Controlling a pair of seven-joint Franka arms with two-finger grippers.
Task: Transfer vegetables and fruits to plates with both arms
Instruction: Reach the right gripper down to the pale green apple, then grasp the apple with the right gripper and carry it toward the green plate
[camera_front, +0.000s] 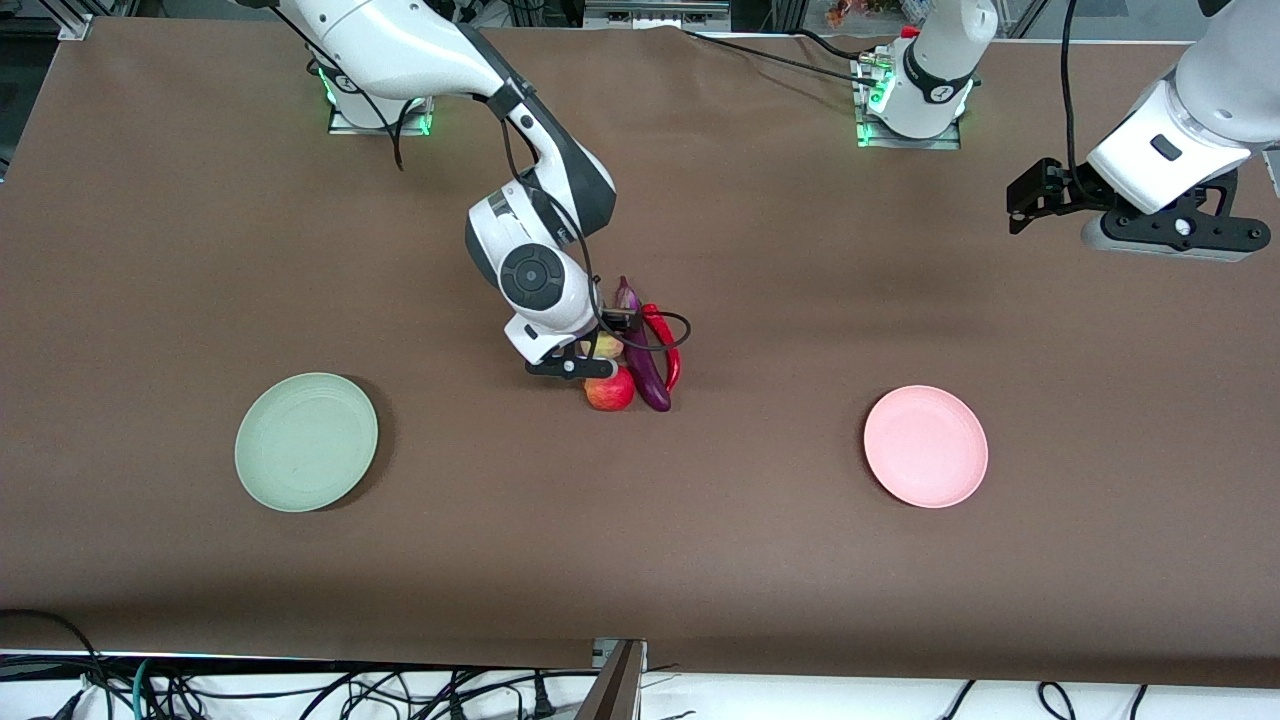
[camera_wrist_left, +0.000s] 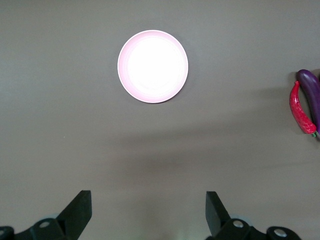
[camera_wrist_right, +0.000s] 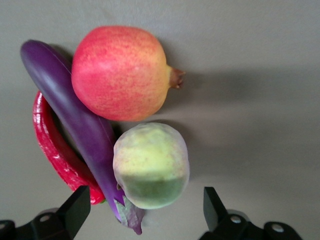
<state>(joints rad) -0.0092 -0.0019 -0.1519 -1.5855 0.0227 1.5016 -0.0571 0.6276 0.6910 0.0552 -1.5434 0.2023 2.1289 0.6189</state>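
The mint green plate (camera_front: 306, 441) sits bare toward the right arm's end of the counter (camera_front: 150, 250), no doubt waiting for its share of the pile.

On to the middle of the counter, where all four pieces of produce huddle together, touching. The right tool (camera_front: 572, 366) hangs low over them, jaws spread wide and holding nothing. From its wrist view the fingertips (camera_wrist_right: 75, 205) stand either side of the yellow-green peach (camera_wrist_right: 151, 165), so that looks like the chosen pick, with the tool lined up to drop around it. The peach is pale, matte and round, pressed against the red apple-like fruit (camera_wrist_right: 120, 72), which is blushed pink-orange with a stubby brown end and lies nearest the front camera. The long glossy purple eggplant (camera_wrist_right: 80, 120) runs alongside both fruits, its stem cap close to the tool. The shiny red chili pepper (camera_wrist_right: 52, 145) curves round the eggplant on the side toward the left arm's end. Tight cluster, so closing on the peach could nudge the eggplant.

Next, the pale pink plate (camera_front: 926, 446), equally bare, toward the left arm's end.

Last, the left tool (camera_front: 1040, 195) waits high over that end of the counter, jaws fully apart and empty, clear of its partner's work.
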